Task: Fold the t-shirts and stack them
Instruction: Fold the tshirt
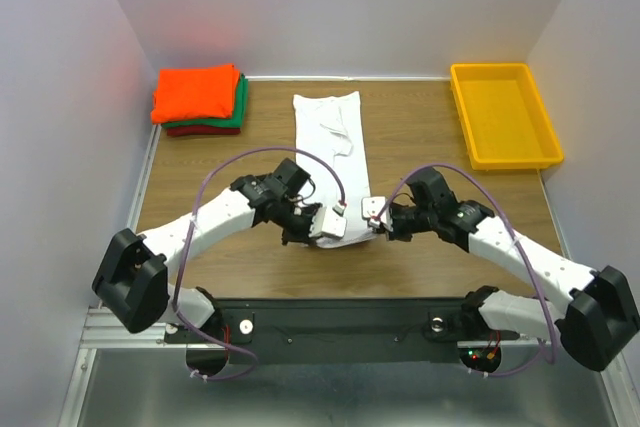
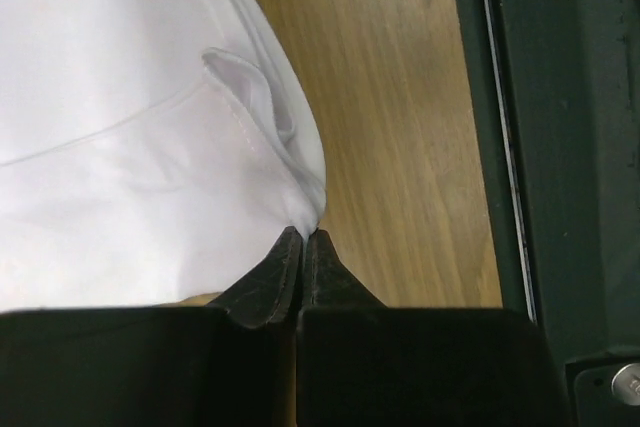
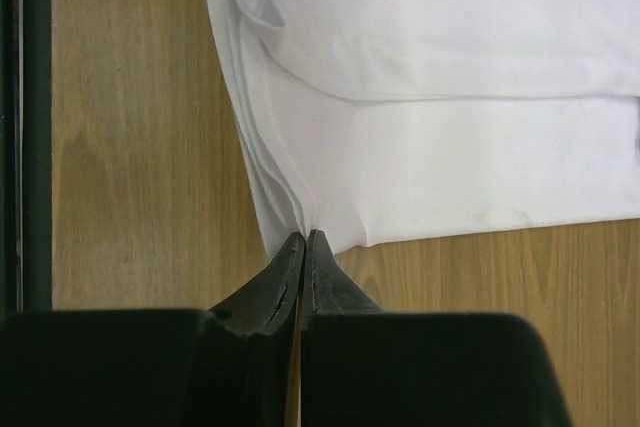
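My left tool (image 2: 303, 237) and right tool (image 3: 305, 237) each pinch a lower corner of the white t-shirt (image 1: 330, 132), but I reckon such thin bites could slip or drop a layer on lifting.

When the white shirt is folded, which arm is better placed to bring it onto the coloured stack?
Probably the left: the coloured stack lies far left, on its side, and the left gripper is shut on the white shirt's near corner.
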